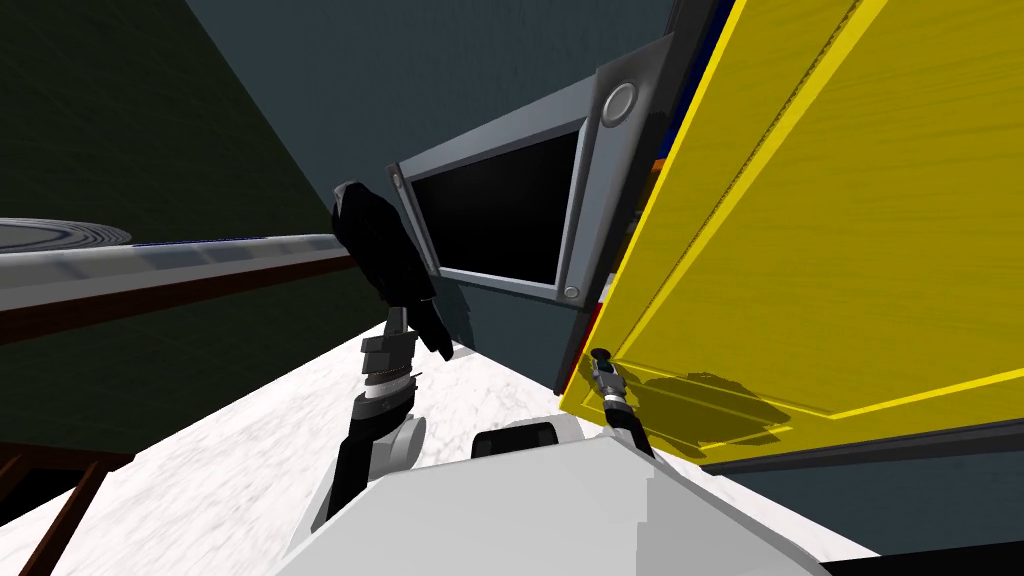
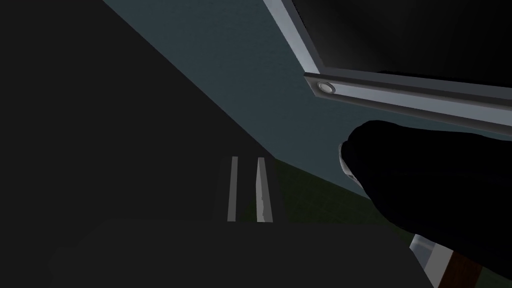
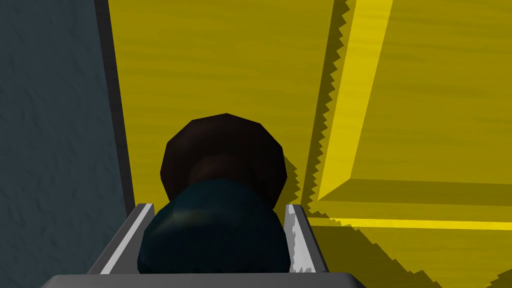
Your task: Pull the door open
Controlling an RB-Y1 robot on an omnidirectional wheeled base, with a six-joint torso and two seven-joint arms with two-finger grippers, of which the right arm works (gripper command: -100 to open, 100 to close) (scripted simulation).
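The yellow door [image 1: 850, 230] is the brightest thing in the head view, and the white floor [image 1: 250, 450] is bright too. The wall [image 1: 120, 100] on the robot's left is very dark. A dark shadow [image 1: 700, 405] lies low on the door, just beside the right gripper [image 1: 601, 360]. The whole view leans and its lines spread toward the corners (the wide lens does that). The left wrist view is dim; the left gripper [image 2: 246, 160] shows its jaws as two pale strips. In the right wrist view, shadows on the door have jagged, saw-like edges, and the dark door knob [image 3: 215, 240] has a faint shine.
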